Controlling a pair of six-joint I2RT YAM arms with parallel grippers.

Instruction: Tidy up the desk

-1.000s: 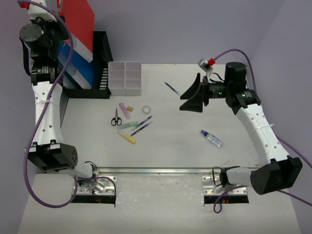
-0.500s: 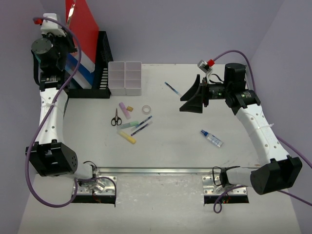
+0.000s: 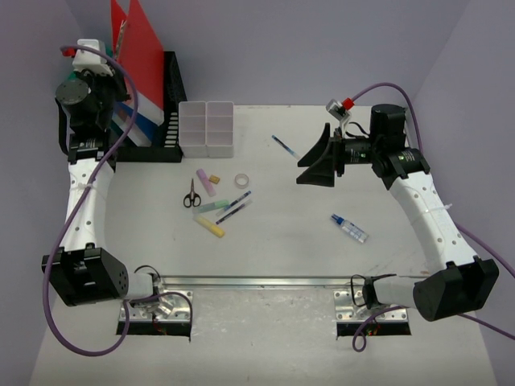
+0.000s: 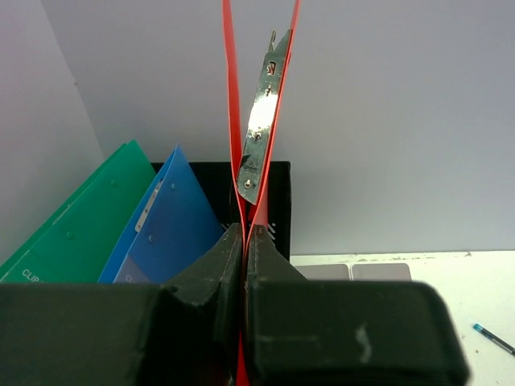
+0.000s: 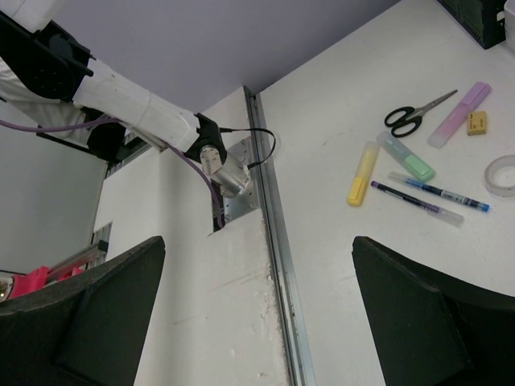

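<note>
The white desk (image 3: 306, 241) carries loose stationery: scissors (image 3: 191, 194), a pink highlighter (image 3: 203, 182), a tape roll (image 3: 241, 180), a green highlighter (image 3: 213, 207), pens (image 3: 235, 207), a yellow highlighter (image 3: 211, 227), a single pen (image 3: 283, 145) and a small bottle (image 3: 349, 228). My left gripper (image 4: 244, 233) is shut on the edge of a red folder (image 4: 233, 121). It holds the folder upright over the black rack (image 3: 170, 104) at the back left. My right gripper (image 3: 314, 157) is open and empty, above the desk right of centre.
A green folder (image 4: 80, 225) and a blue folder (image 4: 169, 225) lean in the rack. A white compartment tray (image 3: 208, 128) stands right of the rack. The silver rail (image 3: 257, 281) runs along the near edge. The right wrist view shows the scissors (image 5: 414, 115) and highlighters far off.
My left arm has lowered the red folder, closer to the rack's slots. The right arm has not moved.
</note>
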